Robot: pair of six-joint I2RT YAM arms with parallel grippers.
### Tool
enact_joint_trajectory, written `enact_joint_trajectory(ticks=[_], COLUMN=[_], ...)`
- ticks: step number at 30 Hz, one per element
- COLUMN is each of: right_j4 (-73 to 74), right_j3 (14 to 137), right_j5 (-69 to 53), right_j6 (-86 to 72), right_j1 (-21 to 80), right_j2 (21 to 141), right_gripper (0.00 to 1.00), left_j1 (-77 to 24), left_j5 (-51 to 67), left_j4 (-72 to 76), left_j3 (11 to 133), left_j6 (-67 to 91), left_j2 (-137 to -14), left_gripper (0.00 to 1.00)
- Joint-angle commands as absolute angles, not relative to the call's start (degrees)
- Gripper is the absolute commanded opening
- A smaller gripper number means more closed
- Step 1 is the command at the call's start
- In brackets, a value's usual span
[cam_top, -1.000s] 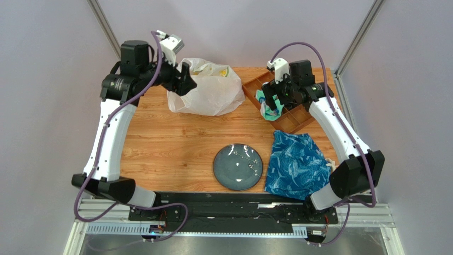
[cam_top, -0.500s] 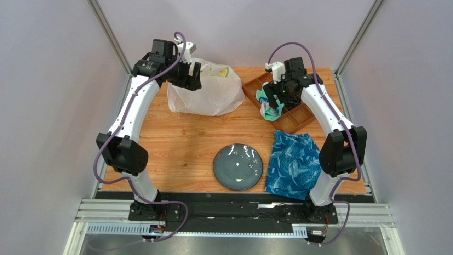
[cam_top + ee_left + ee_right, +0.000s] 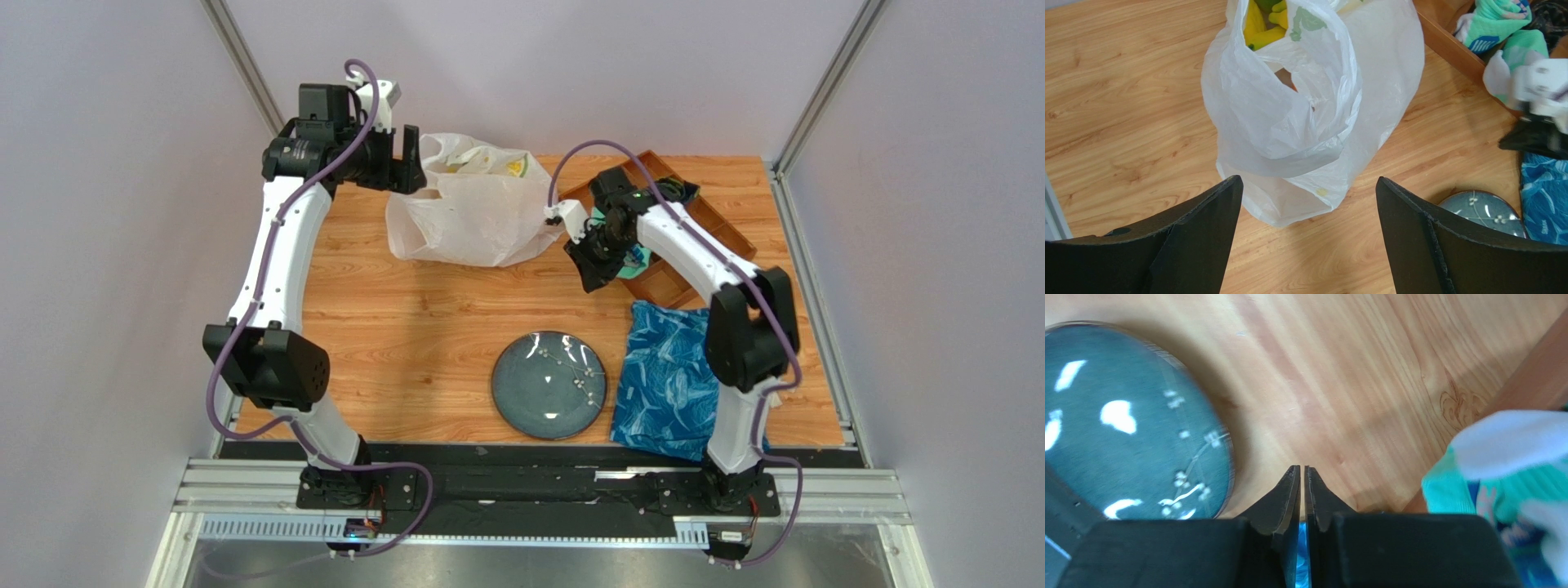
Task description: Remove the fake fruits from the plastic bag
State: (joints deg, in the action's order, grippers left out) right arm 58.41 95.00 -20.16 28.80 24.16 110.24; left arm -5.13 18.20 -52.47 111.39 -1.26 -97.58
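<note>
The white translucent plastic bag (image 3: 472, 206) lies at the back middle of the table. In the left wrist view the plastic bag (image 3: 1309, 110) stands with its mouth open and yellow and green fake fruits (image 3: 1261, 24) show inside near the top. My left gripper (image 3: 405, 159) is open and empty, just left of and above the bag; the left gripper (image 3: 1309, 202) has its fingers wide apart either side of the bag's near end. My right gripper (image 3: 591, 272) is shut and empty, right of the bag; the right gripper (image 3: 1303, 471) hangs over bare wood.
A dark grey-blue plate (image 3: 550, 384) lies front centre. A blue patterned cloth (image 3: 666, 377) lies to its right. A wooden tray (image 3: 669, 227) at the back right holds teal-and-white socks (image 3: 1502, 27). The sock (image 3: 1511, 459) and plate (image 3: 1125, 429) show in the right wrist view.
</note>
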Motion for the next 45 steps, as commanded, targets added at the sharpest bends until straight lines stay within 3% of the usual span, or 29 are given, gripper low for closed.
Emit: enact_joint_trajectory(ticks=[1, 6, 9, 24, 28, 34, 38, 45], right_j4=[61.72, 55.29, 51.78, 41.75, 45.78, 58.78, 63.37, 58.02], right_j3=[97.04, 95.44, 97.55, 93.34, 94.65, 97.64, 102.74, 108.98], right_j5=[-9.88, 8.73, 13.51, 18.98, 9.0, -16.67, -27.14, -30.23], right_j6=[24.88, 26.54, 26.98, 33.83, 33.58, 31.64, 27.26, 16.72], right_j1=[21.45, 18.72, 16.7, 10.73, 10.02, 14.84, 18.8, 22.32], right_j2=[116.98, 117.15, 117.42, 116.98, 114.09, 106.53, 104.15, 103.62], right_gripper=[0.08, 0.06, 0.05, 0.06, 0.11, 0.5, 1.0, 1.0], left_j1=[-5.62, -5.62, -5.62, -5.63, -5.62, -5.54, -5.62, -5.89], left_j5=[21.27, 21.45, 20.57, 19.95, 18.46, 11.18, 11.94, 19.35], left_j4=[-51.51, -51.33, -51.33, -51.24, -51.15, -52.29, -51.85, -57.04], left_j3=[111.81, 109.69, 109.86, 111.01, 111.62, 119.08, 121.72, 125.43], left_j6=[-0.26, -1.49, -1.58, -2.11, -3.6, -7.89, -12.82, -15.91], left_j2=[-92.21, -91.41, -92.02, -94.83, -96.06, -101.94, -104.15, -105.39], left_gripper=[0.89, 0.92, 0.93, 0.93, 0.94, 0.97, 0.98, 0.93])
